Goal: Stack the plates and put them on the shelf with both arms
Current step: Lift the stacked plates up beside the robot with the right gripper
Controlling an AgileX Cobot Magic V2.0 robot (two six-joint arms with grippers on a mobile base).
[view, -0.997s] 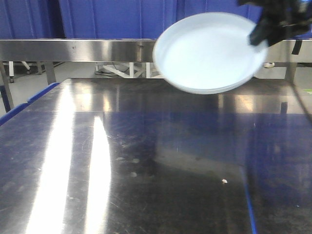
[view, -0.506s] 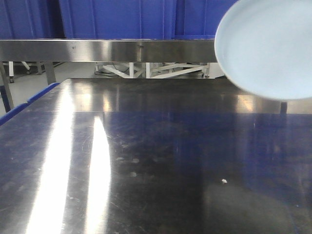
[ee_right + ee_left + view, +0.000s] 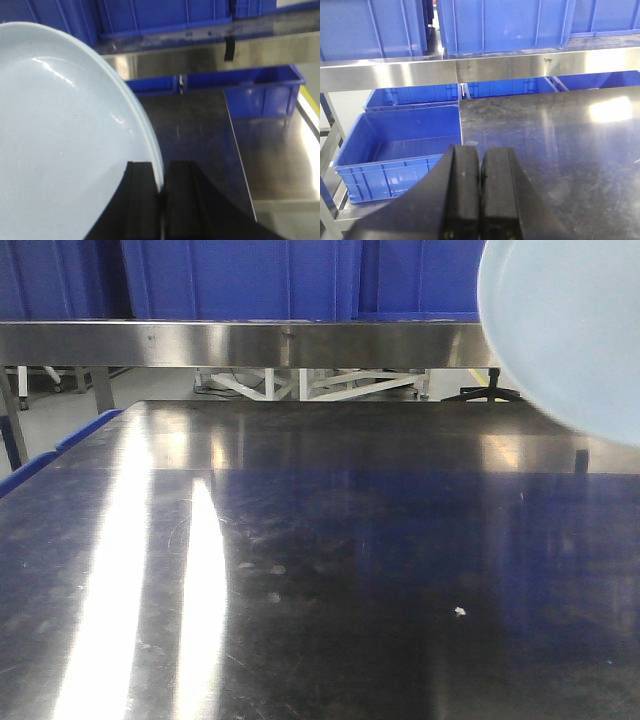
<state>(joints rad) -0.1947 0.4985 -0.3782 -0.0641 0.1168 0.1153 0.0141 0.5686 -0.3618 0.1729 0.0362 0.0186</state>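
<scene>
The white plates point(image 3: 570, 330) hang tilted in the air at the top right of the front view, cut off by the frame edge. In the right wrist view the plates point(image 3: 65, 140) fill the left side, and a doubled rim shows one lying in the other. My right gripper point(image 3: 161, 172) is shut on that rim, one finger on each face. My left gripper point(image 3: 480, 160) is shut with nothing between its fingers, high over the left edge of the steel table point(image 3: 560, 150). Neither arm shows in the front view.
A steel shelf rail point(image 3: 250, 342) runs across behind the table point(image 3: 350, 570), with blue crates point(image 3: 240, 280) standing on it. More blue crates point(image 3: 400, 145) sit lower, left of the table. A blue crate point(image 3: 265, 95) lies beyond the table's far right corner.
The plates have swung right and grown larger in the front view, now partly out of frame. The right gripper, visible a second ago at the rim, has left that view.
</scene>
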